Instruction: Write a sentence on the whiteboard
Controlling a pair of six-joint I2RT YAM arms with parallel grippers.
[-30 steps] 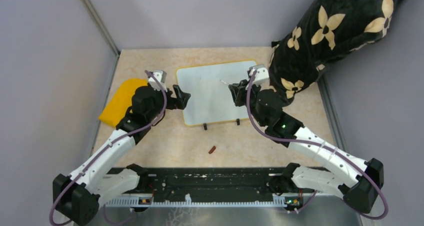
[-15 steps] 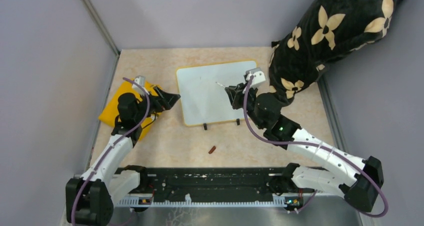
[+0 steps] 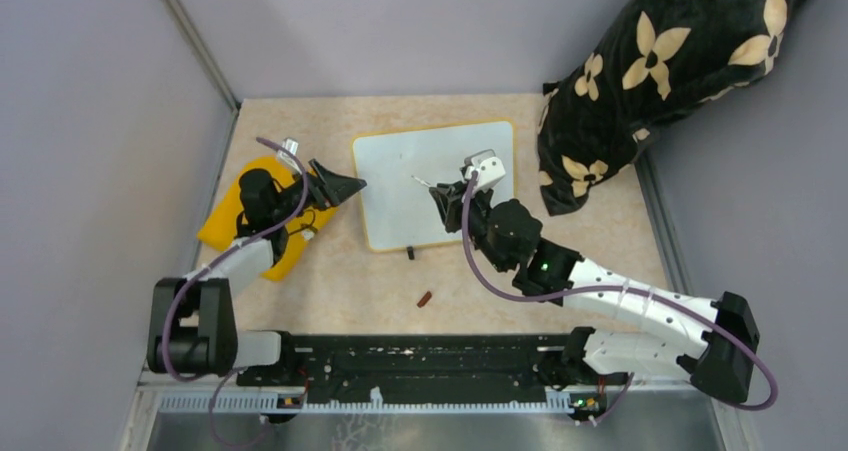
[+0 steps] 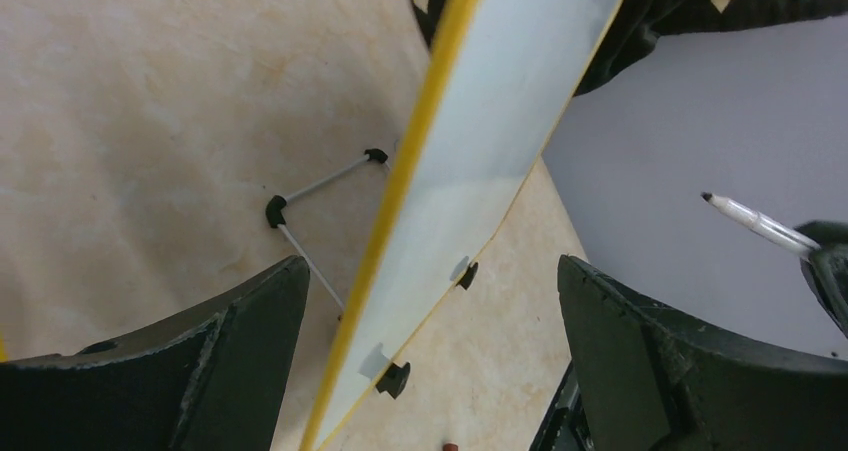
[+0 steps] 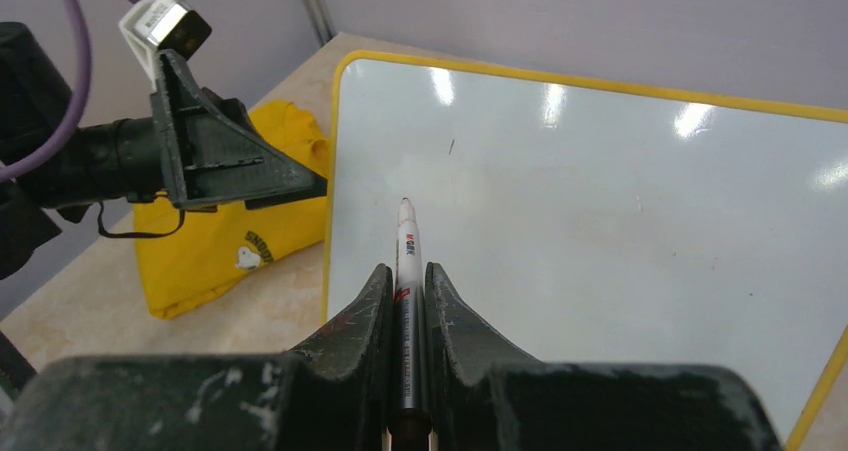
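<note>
The whiteboard [image 3: 400, 176] stands propped at a slant on the table, white with a thin yellow rim and a black foot [image 3: 410, 254] on its near edge. No sentence shows on it; the right wrist view shows only a tiny dark mark [image 5: 451, 147] on the whiteboard [image 5: 620, 221]. My right gripper [image 3: 441, 197] hangs over the board's middle, shut on a white pen [image 5: 408, 246] whose tip is well clear of the surface. My left gripper [image 3: 344, 186] stands open just left of the board, above the yellow cloth's edge, with nothing between its fingers [image 4: 215, 366].
A yellow cloth [image 3: 230, 216] lies left of the board. A black cushion with cream flowers [image 3: 660, 71] fills the back right corner. A small red cap [image 3: 425, 298] lies on the table in front of the board. A thin wire stand [image 4: 320, 183] shows beside the board's rim.
My left arm has turned its gripper and shifted only a little, staying by the board's left edge. My right gripper has carried the pen leftward and nearer across the board.
</note>
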